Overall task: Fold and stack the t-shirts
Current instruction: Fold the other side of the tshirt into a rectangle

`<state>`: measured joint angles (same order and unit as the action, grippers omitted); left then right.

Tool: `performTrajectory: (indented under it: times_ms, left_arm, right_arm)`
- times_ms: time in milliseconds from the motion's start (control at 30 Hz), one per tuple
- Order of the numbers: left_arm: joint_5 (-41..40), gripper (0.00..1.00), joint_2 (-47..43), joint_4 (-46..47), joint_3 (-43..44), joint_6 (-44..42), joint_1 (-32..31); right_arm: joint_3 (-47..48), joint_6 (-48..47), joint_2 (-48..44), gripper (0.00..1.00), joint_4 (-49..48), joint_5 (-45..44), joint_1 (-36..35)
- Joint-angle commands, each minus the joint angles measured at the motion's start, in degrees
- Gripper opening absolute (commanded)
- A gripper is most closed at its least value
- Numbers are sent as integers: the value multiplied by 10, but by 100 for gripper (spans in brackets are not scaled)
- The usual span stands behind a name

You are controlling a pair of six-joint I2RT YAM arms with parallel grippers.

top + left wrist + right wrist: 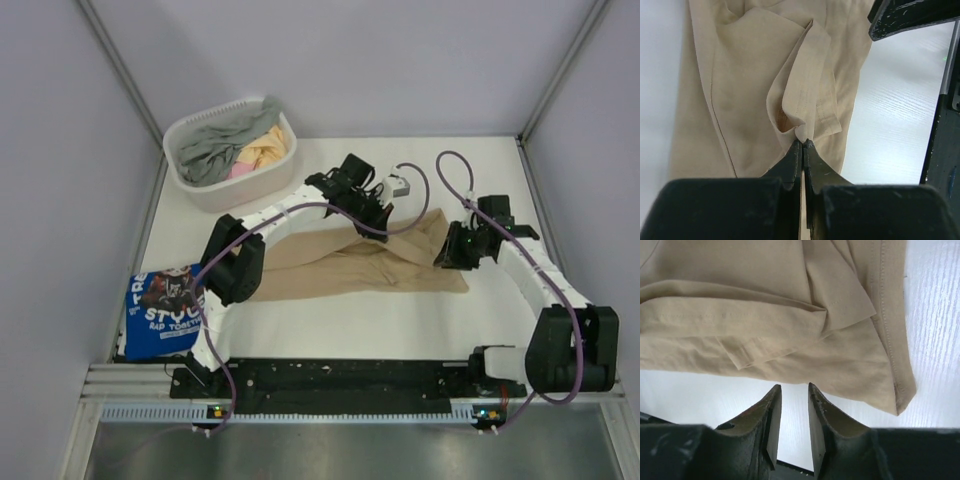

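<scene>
The tan t-shirt (350,262) lies crumpled across the middle of the table. My left gripper (385,222) is shut on a pinched fold of its cloth (802,117) and holds that fold up; the jaws meet at the tip in the left wrist view (804,143). My right gripper (447,252) is open and empty, by the right part of the shirt's near hem; its fingers (771,400) stand apart over bare table, short of the hem (892,365). The royal blue t-shirt (160,312) with white lettering lies folded at the near left.
A white plastic basket (282,165) with grey, yellow and pink cloth stands at the back left. Grey walls close in the table's sides. The arm bases and a black rail (330,380) run along the near edge.
</scene>
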<state>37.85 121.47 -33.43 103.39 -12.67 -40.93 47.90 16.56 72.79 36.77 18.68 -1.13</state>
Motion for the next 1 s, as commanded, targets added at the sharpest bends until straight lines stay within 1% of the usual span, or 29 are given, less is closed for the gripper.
performTrajectory:
  times_ms: [0,67,167,300,433,467,500,533,600,633,767,967]
  left_arm:
    - [28,0,-18,3,-13,-9,-3]
    - [35,0,-12,-1,-17,-10,-5]
    - [29,0,-9,0,-34,-11,-6]
    - [14,0,-4,7,-46,-13,-6]
    - [12,0,6,11,-44,-11,-6]
    - [13,0,9,10,-43,-10,-6]
    - [12,0,10,11,-42,-10,-6]
    - [12,0,10,11,-41,-10,-6]
    - [9,0,11,11,-38,-12,-6]
    - [8,0,11,11,-37,-11,-6]
    - [1,0,9,10,-35,-20,-6]
    - [10,0,-4,3,-41,-37,-4]
  right_arm:
    - [5,11,29,33,-34,-8,-4]
    - [4,22,52,35,-72,-12,-5]
    - [15,26,91,36,-114,-1,-4]
    - [28,26,143,36,-134,0,-4]
    - [26,24,169,35,-141,5,-4]
    - [22,23,169,33,-144,8,-4]
    - [19,21,169,28,-149,9,-4]
    - [14,19,167,16,-152,12,-4]
    - [12,17,164,3,-156,20,-5]
    - [12,17,162,0,-155,27,-5]
    - [1,16,143,0,-150,25,-4]
    - [-24,10,63,0,-97,29,-4]
